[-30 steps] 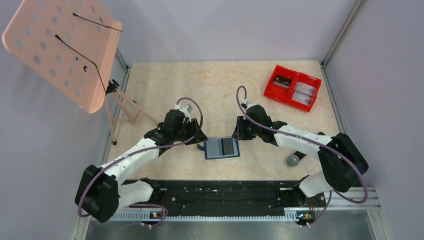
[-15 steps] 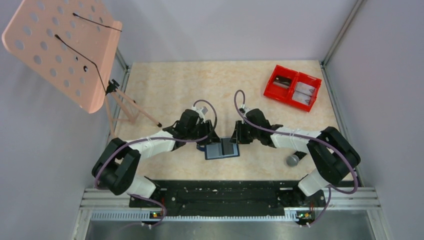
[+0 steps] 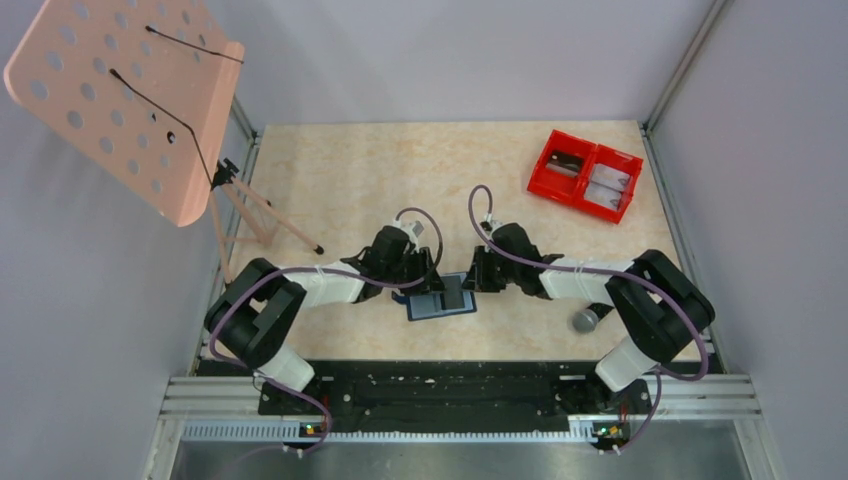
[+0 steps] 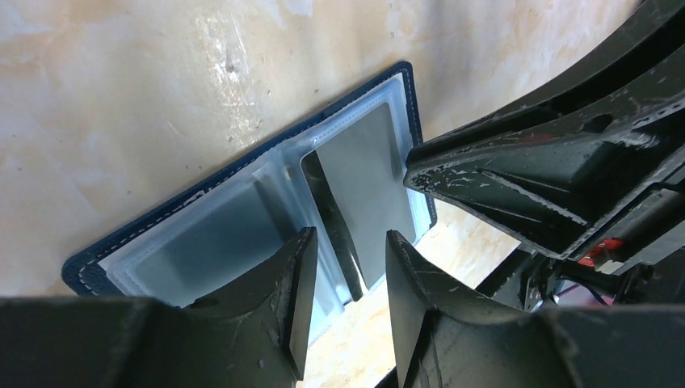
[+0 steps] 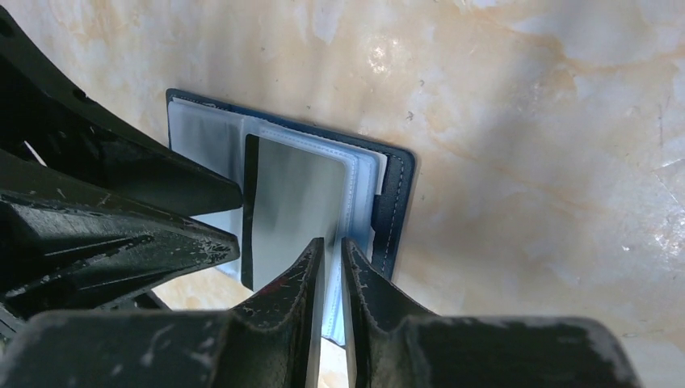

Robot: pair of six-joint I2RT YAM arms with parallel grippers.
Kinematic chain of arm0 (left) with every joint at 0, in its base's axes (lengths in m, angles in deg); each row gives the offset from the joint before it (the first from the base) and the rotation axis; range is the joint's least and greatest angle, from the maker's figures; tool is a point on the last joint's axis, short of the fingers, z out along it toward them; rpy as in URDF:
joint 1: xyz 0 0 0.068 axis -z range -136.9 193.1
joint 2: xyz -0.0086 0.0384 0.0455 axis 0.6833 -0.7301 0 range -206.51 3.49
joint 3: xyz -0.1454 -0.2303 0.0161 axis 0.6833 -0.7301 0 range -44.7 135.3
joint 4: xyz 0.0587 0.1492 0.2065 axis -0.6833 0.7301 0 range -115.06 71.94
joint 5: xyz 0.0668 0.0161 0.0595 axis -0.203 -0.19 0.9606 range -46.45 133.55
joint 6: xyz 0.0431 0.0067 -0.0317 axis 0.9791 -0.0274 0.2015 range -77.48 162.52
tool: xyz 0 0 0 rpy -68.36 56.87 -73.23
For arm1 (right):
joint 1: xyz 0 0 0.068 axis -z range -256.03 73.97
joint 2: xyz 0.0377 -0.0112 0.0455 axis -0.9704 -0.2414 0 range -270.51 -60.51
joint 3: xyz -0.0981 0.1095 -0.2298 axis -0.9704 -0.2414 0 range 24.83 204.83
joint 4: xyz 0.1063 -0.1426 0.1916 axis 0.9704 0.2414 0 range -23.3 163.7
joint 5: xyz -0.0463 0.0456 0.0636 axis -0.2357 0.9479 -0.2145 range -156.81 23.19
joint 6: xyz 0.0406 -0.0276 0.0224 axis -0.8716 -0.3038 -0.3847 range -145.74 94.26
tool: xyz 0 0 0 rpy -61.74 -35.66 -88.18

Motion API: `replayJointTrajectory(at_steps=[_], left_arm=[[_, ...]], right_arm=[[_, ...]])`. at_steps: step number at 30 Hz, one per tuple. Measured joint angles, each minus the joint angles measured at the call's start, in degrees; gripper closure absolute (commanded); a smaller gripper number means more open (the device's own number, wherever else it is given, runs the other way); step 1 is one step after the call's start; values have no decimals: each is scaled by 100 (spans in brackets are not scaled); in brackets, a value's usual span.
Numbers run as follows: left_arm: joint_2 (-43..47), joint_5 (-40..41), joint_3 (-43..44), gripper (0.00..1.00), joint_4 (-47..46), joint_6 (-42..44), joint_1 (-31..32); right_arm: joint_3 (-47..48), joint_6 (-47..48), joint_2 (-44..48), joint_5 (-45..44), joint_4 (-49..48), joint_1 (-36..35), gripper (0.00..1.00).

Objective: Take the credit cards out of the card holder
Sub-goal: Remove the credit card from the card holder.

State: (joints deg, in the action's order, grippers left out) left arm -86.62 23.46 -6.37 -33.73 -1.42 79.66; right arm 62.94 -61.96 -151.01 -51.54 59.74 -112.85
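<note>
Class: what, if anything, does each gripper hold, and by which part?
Right gripper: jaws almost shut around the near edge of the grey card; grip not certain. Left gripper: open, holding nothing.

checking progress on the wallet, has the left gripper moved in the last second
Yes. The left gripper has moved rightward in the overhead view, away from the pink stand, and is now over the left half of the card holder.

Left claw (image 4: 347, 242), right claw (image 5: 333, 246) reached card holder (image 3: 436, 305); right narrowed.
</note>
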Motion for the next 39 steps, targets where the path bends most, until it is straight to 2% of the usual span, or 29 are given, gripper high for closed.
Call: replayJointTrajectory(at_steps=[9,15,20,24,26,39], left_arm=[[17,459,-127,57,-114,7,256],[17,501,-214,60,-306,-138,304],[13,501,-245,76,-337,-267,315],[22,501,-291,94,-317,-385,319],[37,490,-315,100,-313,-452,319],[566,459,-391,100,-28,-614,240]], right_arm=[[-149,-109,0,-20,-247,22,90],[-212,-155,0,-17,-365,24,91],[-219,-155,0,-22,-378,24,91],[-251,-188,0,-22,-435,26,91],[-251,-195,0,-22,-433,26,92],[-286,-238,17,-15,-459,83,92]])
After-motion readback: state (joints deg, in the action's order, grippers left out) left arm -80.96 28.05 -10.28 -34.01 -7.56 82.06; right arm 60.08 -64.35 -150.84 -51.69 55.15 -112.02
